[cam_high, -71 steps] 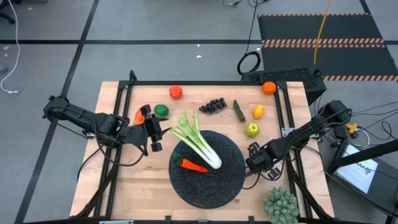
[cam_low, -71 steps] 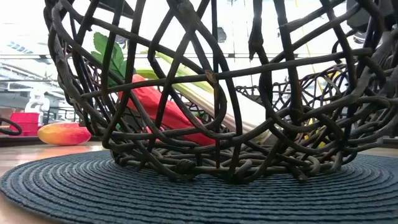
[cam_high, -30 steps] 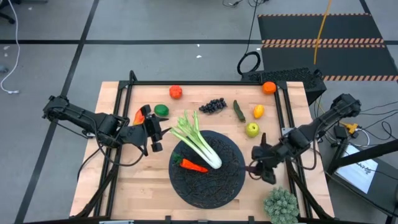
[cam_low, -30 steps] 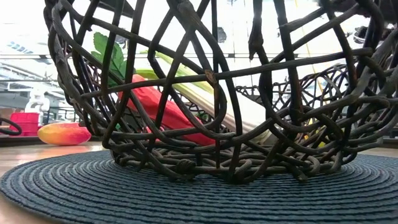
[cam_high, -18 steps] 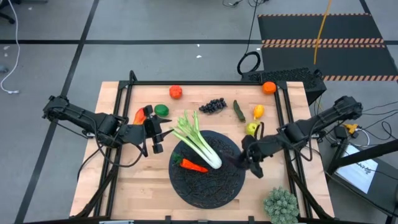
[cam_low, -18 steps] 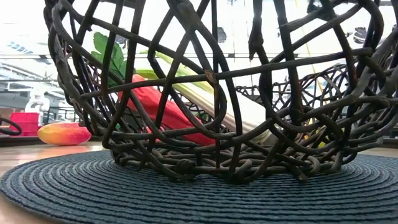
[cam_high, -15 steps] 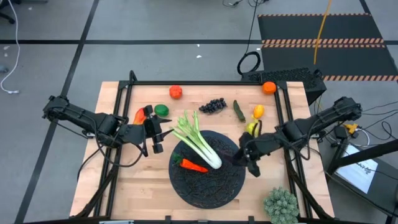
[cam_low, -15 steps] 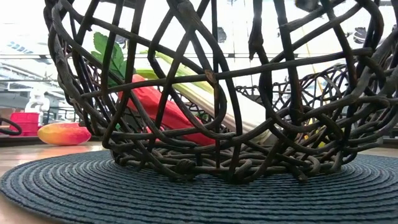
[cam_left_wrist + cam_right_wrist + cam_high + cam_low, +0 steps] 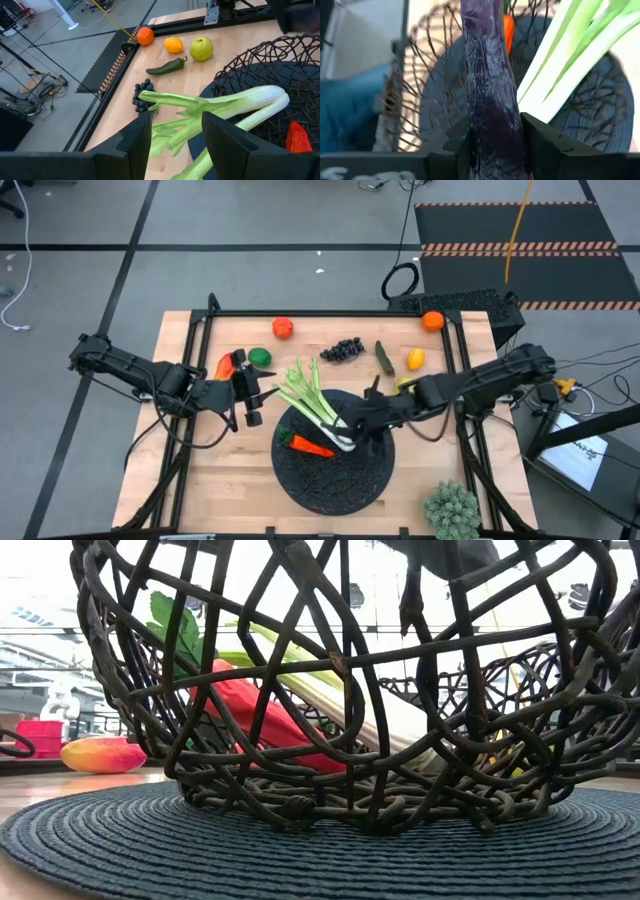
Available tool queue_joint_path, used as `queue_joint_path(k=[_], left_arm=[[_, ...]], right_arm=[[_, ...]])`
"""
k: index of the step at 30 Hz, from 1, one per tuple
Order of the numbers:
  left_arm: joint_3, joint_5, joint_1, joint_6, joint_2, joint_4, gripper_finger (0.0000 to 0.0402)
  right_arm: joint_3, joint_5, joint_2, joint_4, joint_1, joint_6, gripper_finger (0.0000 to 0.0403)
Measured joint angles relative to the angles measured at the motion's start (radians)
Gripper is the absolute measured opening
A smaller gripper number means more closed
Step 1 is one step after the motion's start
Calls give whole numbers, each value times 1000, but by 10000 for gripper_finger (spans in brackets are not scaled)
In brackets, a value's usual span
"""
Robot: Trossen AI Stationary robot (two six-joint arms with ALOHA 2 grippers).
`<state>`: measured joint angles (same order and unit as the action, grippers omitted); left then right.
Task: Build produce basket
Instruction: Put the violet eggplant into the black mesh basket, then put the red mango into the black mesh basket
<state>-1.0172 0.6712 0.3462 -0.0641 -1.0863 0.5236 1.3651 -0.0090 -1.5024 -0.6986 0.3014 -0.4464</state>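
Observation:
The black woven basket (image 9: 335,470) stands at the table's near middle. In it lie the white-green leek (image 9: 318,408), its leaves over the far-left rim, and the orange carrot (image 9: 310,446). My right gripper (image 9: 362,430) hangs over the basket's right half, shut on the purple eggplant (image 9: 487,85). My left gripper (image 9: 250,395) waits open just left of the basket, with the leek's leaves (image 9: 170,125) beyond its fingers. The low view shows the basket wall (image 9: 340,660) close up, with the carrot (image 9: 265,720) inside. My right gripper pinches the eggplant's end nearest the wrist (image 9: 492,135) between its two fingers. It comes slanting down from the table's right. The eggplant runs on ahead along the fingers' line and is lifted clear above the basket floor.
Along the far side lie a tomato (image 9: 283,328), lime (image 9: 260,357), mango, grapes (image 9: 345,349), pickle (image 9: 384,357), lemon (image 9: 415,359) and orange (image 9: 432,321). A green apple (image 9: 201,48) lies near the lemon. A spiky pale-green clump (image 9: 452,510) sits at the near right corner.
My right gripper has swung from beside the basket's right rim toward the table's left, rolling as it went. It now hangs over the basket next to the leek's white end.

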Motion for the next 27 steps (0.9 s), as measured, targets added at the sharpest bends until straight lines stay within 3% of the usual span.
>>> queue_joint_path(k=[13,27], left_arm=[[0,0,1,2,0,5,177],[0,0,1,3,0,4,177]], right_arm=[[0,-117,-176,-62,28,137,153],[0,-121,-193,-61,28,205,210]])
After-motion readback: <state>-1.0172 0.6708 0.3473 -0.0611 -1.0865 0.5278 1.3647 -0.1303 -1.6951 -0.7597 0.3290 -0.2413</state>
